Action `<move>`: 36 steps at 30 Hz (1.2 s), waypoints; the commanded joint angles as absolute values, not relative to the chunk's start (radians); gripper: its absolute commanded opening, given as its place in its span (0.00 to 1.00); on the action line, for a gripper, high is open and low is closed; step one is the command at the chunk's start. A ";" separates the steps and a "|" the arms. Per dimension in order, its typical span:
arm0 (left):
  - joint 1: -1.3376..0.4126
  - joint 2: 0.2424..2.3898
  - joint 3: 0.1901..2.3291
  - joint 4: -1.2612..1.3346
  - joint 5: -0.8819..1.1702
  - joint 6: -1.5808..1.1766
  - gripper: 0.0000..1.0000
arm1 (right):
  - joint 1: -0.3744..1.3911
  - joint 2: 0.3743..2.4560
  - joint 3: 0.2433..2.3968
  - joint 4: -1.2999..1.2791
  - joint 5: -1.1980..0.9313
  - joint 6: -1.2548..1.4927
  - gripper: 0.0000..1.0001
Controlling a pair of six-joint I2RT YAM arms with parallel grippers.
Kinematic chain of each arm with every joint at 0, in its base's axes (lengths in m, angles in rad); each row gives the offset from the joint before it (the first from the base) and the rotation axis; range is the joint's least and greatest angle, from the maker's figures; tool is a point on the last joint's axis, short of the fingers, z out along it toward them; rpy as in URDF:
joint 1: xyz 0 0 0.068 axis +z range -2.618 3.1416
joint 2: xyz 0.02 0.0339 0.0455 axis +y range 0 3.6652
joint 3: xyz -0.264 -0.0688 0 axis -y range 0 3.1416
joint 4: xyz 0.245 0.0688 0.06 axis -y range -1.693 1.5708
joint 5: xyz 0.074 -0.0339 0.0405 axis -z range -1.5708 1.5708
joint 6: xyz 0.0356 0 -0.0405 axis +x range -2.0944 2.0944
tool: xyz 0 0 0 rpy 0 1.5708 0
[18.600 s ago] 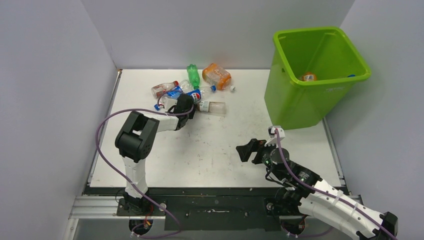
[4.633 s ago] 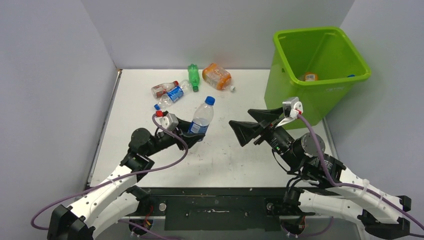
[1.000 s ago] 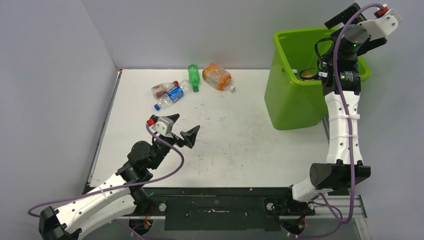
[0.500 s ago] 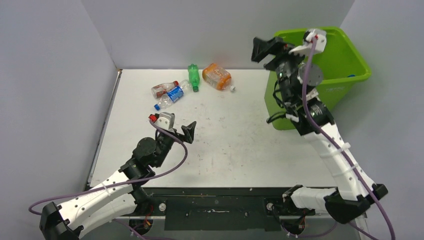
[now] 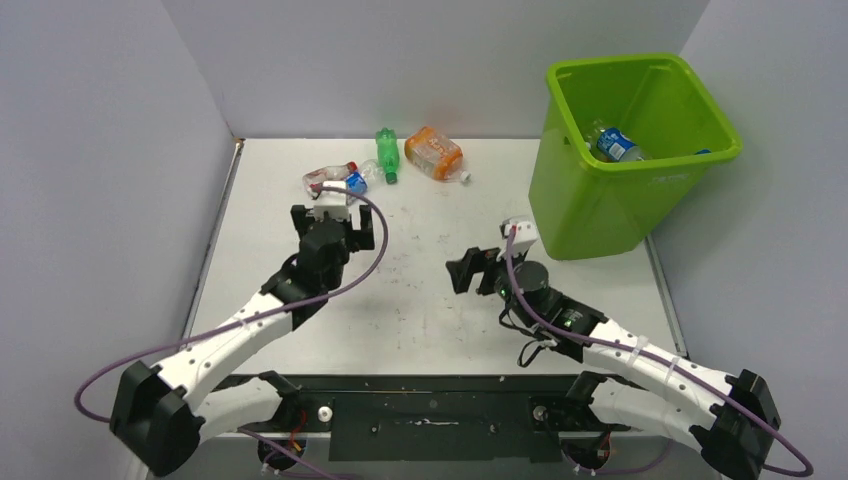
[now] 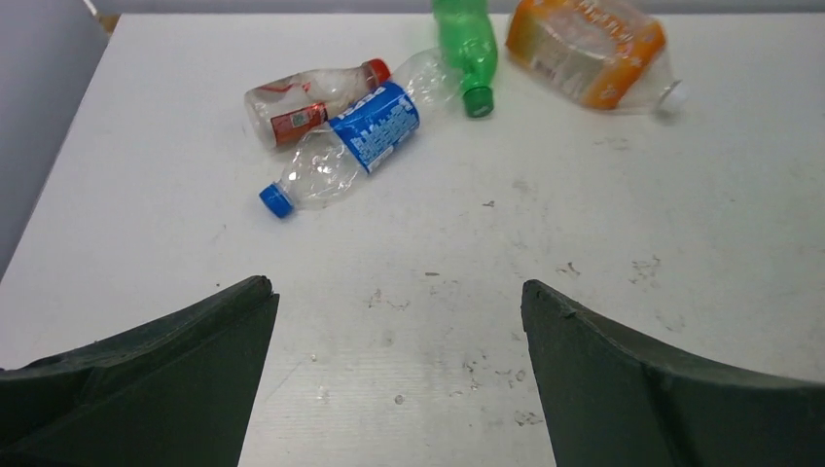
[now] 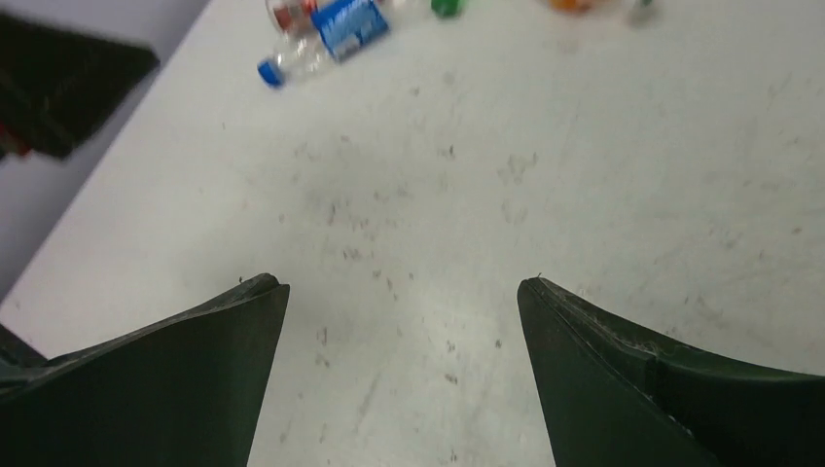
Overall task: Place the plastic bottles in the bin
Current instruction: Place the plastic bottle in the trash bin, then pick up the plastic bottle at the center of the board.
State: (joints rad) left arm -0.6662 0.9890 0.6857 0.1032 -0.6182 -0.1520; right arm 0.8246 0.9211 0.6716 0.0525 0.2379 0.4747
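Several plastic bottles lie in a cluster at the table's back: a clear one with a red label [image 6: 306, 97], a clear one with a blue label [image 6: 360, 136], a green one [image 6: 467, 39] and an orange one [image 6: 589, 49]. My left gripper [image 5: 333, 222] hovers just short of the blue-label bottle [image 5: 352, 182], open and empty [image 6: 397, 292]. The lime-green bin [image 5: 590, 210] stands at the back right, with a blue-label bottle [image 5: 615, 145] inside. My right gripper [image 5: 468, 270] is well above the table's middle, pointing left, open and empty [image 7: 401, 287].
Grey walls close in the white table [image 5: 440, 310] on the left, back and right. In the right wrist view the left arm [image 7: 58, 88] shows dark at the upper left. Only scuff marks show on the surface under both grippers.
The right arm has swung from above the bin to above the table's middle, and a blue-label bottle now shows in the bin. The left arm has reached forward to the bottle cluster.
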 commanded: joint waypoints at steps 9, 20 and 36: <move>-0.312 1.413 0.976 -0.089 -0.403 -0.397 0.96 | 1.133 0.992 0.390 0.333 0.349 0.655 0.92; -0.274 1.868 1.364 -0.116 -0.505 -0.142 0.96 | 1.329 1.052 0.381 0.335 0.407 0.676 0.92; -0.169 1.886 1.274 0.143 -0.319 -0.310 0.96 | 1.397 1.044 0.333 0.352 0.490 0.661 0.91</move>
State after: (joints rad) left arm -0.1646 1.9106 1.2610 0.0380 -0.3752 -0.2771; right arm 1.3903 1.0668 0.3519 0.2993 0.4397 0.6628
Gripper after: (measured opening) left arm 0.963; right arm 0.910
